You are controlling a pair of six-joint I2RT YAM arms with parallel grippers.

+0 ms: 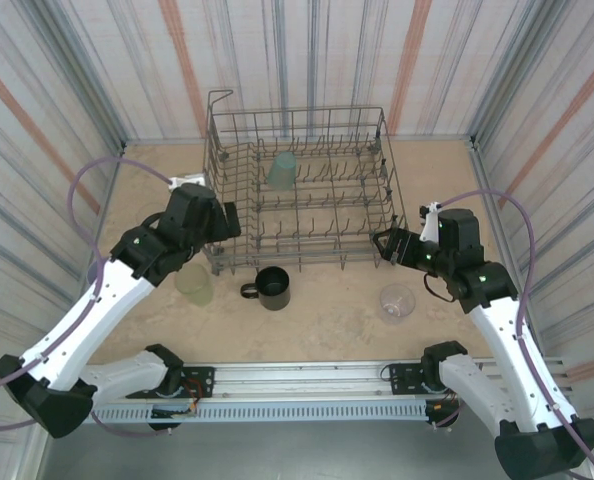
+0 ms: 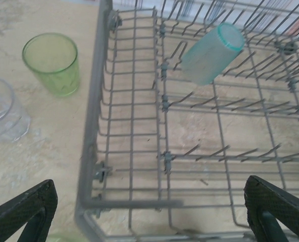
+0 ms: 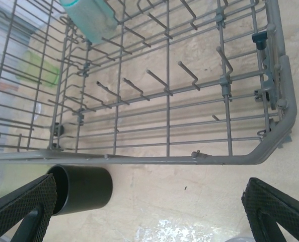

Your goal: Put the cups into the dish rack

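Left wrist view shows the left gripper (image 2: 149, 214) spread wide and empty over a corner of the dish rack (image 2: 91, 126), inside which a teal cup (image 2: 210, 53) leans tilted among the tines, while a green cup (image 2: 53, 63) stands on the table (image 2: 18, 171) outside the wire wall. The right gripper (image 3: 149, 212) is equally wide and empty beside the rack's rim, the black mug (image 3: 81, 189) close by it; a clear cup (image 1: 397, 302) stands apart from the rack

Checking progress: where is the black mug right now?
Top view: the black mug sits outside the dish rack, just before its near edge, right of the green cup.
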